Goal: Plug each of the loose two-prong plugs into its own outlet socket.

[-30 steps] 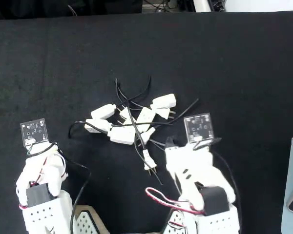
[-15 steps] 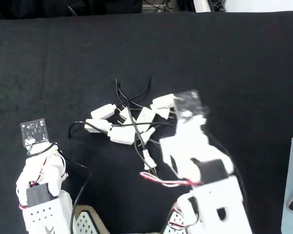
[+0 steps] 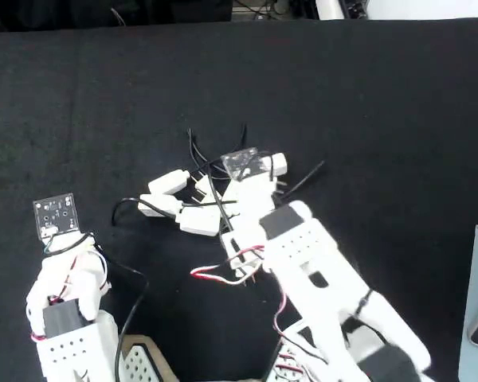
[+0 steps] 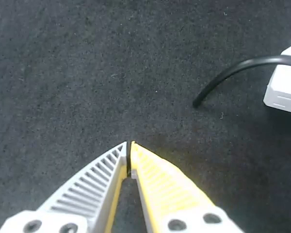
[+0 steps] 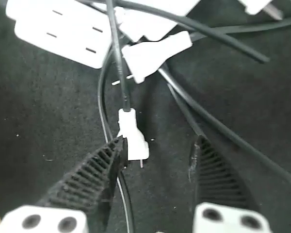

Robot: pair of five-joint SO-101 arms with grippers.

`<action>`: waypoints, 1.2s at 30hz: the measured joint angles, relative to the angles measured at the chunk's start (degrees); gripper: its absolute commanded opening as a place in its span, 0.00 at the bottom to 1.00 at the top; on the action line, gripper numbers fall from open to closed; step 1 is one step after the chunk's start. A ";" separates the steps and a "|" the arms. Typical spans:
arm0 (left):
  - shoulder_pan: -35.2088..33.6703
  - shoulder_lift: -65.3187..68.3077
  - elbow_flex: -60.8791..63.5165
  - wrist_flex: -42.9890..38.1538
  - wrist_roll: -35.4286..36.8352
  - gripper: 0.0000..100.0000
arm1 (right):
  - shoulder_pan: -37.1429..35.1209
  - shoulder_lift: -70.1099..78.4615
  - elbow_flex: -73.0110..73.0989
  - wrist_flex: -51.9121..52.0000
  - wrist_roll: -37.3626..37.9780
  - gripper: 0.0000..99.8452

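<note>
1. The tabletop [image 3: 398, 103] is covered in black cloth. A pile [image 3: 195, 219] of white plugs, sockets and black cables lies near its middle.
2. The right arm [image 3: 311, 255] stretches from the near edge over the pile's right side.
3. The right end effector [image 5: 155, 158] stands wide open, low over the cloth, and grips nothing.
4. A plug [image 5: 132, 140] lies flat between its fingers. It sits just beside one ribbed finger [image 5: 104, 162] and well apart from the other. We cannot tell whether plug and finger touch.
5. The plug's prongs point back toward the end effector's base, and its cable [image 5: 117, 58] runs off into the pile.
6. Beyond it we see a socket [image 5: 58, 29] with its slots facing up. A second plug [image 5: 157, 51] lies just beside it, under crossing cables.
7. The left arm [image 3: 64, 294] sits at the near left corner.
8. The left end effector [image 4: 130, 148] is closed tip to tip over bare cloth, with nothing between the tips.
9. Near it lie a cable end [image 4: 199, 101] and a white body [image 4: 285, 82]. We cannot tell whether that body is a plug or a socket.
</note>
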 measured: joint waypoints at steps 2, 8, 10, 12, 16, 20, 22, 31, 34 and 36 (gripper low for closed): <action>0.00 0.00 0.00 0.00 0.00 0.03 | -0.62 2.29 -0.09 -1.76 -0.88 0.23; 0.00 0.00 0.00 0.00 -0.09 0.03 | -0.70 9.05 0.79 -10.55 -2.02 0.23; 0.00 0.00 0.00 0.00 -0.09 0.03 | -0.70 11.08 0.79 -11.78 -2.02 0.23; 0.00 0.00 0.00 0.00 -0.09 0.03 | -0.79 12.92 0.79 -12.22 -2.11 0.22; 0.00 0.00 0.00 0.00 -0.09 0.03 | -0.88 16.00 0.79 -12.75 -2.11 0.14; 0.00 0.00 0.00 0.00 -0.09 0.03 | -1.58 17.49 0.26 -12.57 -2.20 0.01; 0.00 0.00 0.00 0.00 -0.09 0.03 | -1.67 17.41 0.09 -12.48 -2.20 0.02; 0.00 0.00 0.00 0.00 -0.09 0.03 | -1.76 12.04 -7.47 0.70 2.55 0.01; 0.00 0.00 0.00 0.00 -0.09 0.03 | 1.14 7.82 -8.26 3.08 6.24 0.01; 0.00 0.00 0.00 0.00 -0.09 0.03 | 4.92 5.36 -8.35 3.34 9.85 0.01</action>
